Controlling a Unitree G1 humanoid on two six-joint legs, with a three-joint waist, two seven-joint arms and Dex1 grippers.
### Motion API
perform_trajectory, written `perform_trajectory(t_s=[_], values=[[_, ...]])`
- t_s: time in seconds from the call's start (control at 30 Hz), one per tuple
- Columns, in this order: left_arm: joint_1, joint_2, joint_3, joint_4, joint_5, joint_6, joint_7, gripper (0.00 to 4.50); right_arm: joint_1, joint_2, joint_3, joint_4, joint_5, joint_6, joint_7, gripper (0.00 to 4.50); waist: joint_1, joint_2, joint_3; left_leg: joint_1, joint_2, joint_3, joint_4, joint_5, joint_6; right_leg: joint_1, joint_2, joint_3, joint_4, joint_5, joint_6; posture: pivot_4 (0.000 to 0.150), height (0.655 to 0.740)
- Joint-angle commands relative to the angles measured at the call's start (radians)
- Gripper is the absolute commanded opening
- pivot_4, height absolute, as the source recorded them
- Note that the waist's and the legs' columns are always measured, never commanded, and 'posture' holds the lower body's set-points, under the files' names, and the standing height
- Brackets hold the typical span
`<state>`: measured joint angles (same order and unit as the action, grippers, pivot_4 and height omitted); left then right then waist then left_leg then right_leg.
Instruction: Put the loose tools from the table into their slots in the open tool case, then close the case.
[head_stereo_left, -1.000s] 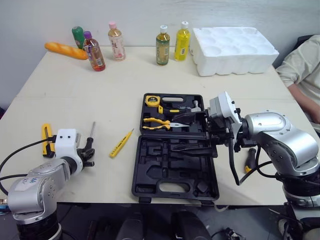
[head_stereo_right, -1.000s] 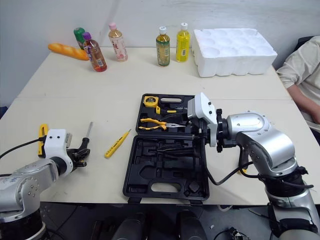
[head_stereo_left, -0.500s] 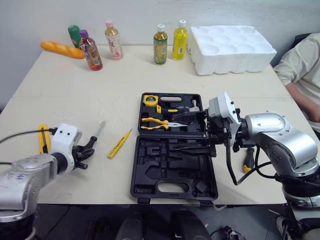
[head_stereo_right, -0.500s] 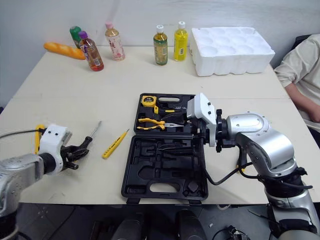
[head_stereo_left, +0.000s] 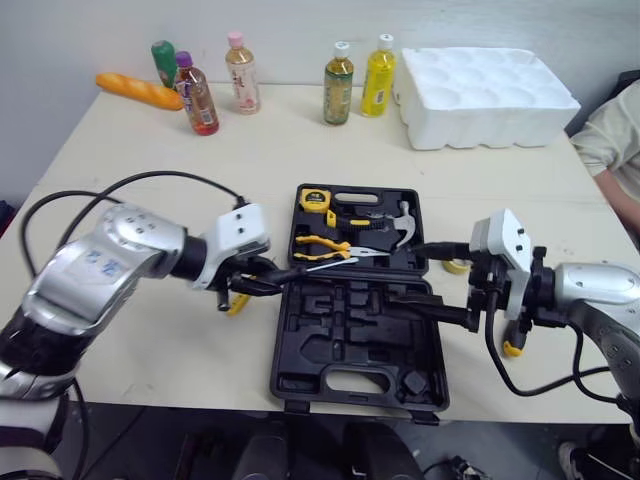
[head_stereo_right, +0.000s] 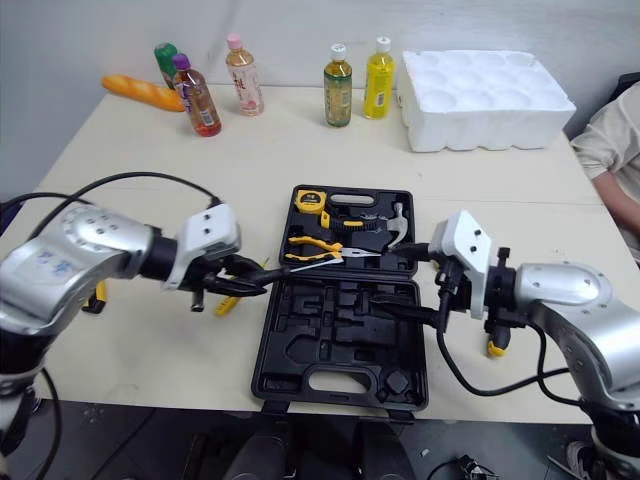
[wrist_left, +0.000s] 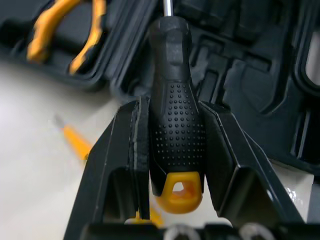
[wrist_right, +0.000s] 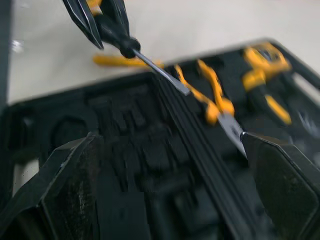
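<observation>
The open black tool case (head_stereo_left: 345, 345) lies at the table's middle. Its far half holds a tape measure (head_stereo_left: 314, 199), yellow-handled pliers (head_stereo_left: 322, 243) and a hammer (head_stereo_left: 402, 217). Empty moulded slots fill the near half. My left gripper (head_stereo_left: 262, 281) is shut on a black-handled screwdriver (wrist_left: 177, 130), whose shaft (head_stereo_left: 320, 266) reaches over the case's left edge. At the case's right side my right gripper (head_stereo_left: 400, 276) stands open, holding nothing. A yellow test pen (head_stereo_right: 228, 303) lies on the table behind the left gripper. A yellow-and-black screwdriver (head_stereo_left: 513, 347) lies under the right arm.
Several bottles (head_stereo_left: 338, 70) and a bread loaf (head_stereo_left: 140, 91) line the table's far edge, with a white foam tray (head_stereo_left: 488, 83) at the far right. A yellow tool (head_stereo_right: 97, 296) lies near the left edge. A person's sleeve (head_stereo_left: 615, 140) shows at the right.
My left gripper lifted the black-handled screwdriver off the table's left side and carried it right to the case. My right gripper drew back a little to the right, still at the case's right side.
</observation>
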<state>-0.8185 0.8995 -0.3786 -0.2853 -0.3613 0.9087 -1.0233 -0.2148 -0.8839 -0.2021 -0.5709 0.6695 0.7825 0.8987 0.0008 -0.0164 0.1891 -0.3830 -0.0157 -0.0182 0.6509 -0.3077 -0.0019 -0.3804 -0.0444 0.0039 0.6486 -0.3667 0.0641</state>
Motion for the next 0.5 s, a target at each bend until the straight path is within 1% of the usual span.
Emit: perform_trajectory(t_s=[0.03, 0.17, 0.33, 0.5], values=[[-0.079, -0.039, -0.096, 0.075, 0.100, -0.070, -0.046, 1.02, 0.055, -0.009, -0.085, -0.084, 0.044, 0.030, -0.044, 4.50, -0.004, 0.000, 0.000, -0.001, 0.000, 0.000, 0.001, 0.000, 0.000, -0.001, 0.000, 0.001, 0.001, 0.000, 0.001, 0.150, 0.7400], [-0.169, -0.099, -0.175, 0.148, 0.155, -0.112, -0.130, 1.02, 0.147, -0.001, -0.142, -0.129, 0.059, 0.050, -0.092, 4.50, -0.001, -0.001, 0.000, -0.008, 0.000, 0.001, 0.008, 0.002, 0.001, -0.010, 0.001, 0.002, 0.011, 0.001, 0.001, 0.150, 0.7400], [-0.271, -0.176, -0.220, 0.269, 0.213, -0.183, -0.215, 1.02, 0.243, 0.013, -0.172, -0.170, 0.057, 0.045, -0.138, 4.50, 0.001, -0.001, 0.001, -0.008, 0.000, 0.001, 0.012, 0.002, 0.001, -0.010, 0.001, 0.002, 0.011, 0.000, 0.001, 0.150, 0.7400], [-0.297, -0.190, -0.263, 0.333, 0.281, -0.217, -0.288, 1.02, 0.315, 0.015, -0.179, -0.192, 0.032, 0.020, -0.161, 4.50, -0.003, -0.001, 0.000, -0.008, 0.000, 0.001, 0.012, 0.002, 0.001, -0.011, 0.002, 0.004, 0.014, 0.000, 0.001, 0.150, 0.7400]])
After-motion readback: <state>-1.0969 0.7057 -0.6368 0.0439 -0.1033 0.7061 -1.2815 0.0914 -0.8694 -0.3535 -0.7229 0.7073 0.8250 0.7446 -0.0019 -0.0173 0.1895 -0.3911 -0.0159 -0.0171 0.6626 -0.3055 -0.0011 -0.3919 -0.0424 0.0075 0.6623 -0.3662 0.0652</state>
